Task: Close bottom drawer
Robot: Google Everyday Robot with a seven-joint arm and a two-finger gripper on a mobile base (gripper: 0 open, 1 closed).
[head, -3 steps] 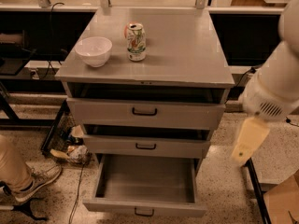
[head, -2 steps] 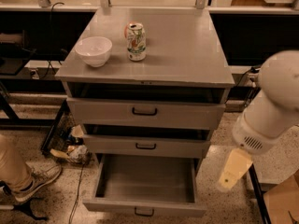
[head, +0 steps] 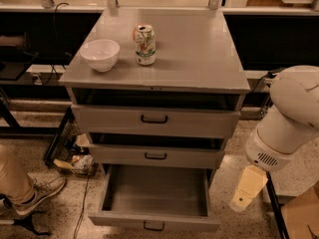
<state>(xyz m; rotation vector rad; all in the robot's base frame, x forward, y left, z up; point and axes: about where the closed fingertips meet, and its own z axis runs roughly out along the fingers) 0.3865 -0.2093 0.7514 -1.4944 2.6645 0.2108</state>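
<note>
The bottom drawer of the grey cabinet is pulled far out and looks empty inside. Its plain front with a small black loop handle sits at the lower edge of the camera view. The middle drawer and top drawer above it each stand slightly out. My white arm comes in from the right. My cream-coloured gripper hangs below it, low beside the right front corner of the bottom drawer, apart from it.
A white bowl and a drink can stand on the cabinet top. A person's leg and shoe are on the floor at the left, near cables and clutter. A cardboard box is at the lower right.
My arm has swung down and to the left. The gripper has dropped from beside the middle drawer to beside the bottom drawer's right front corner. The drawers have not moved.
</note>
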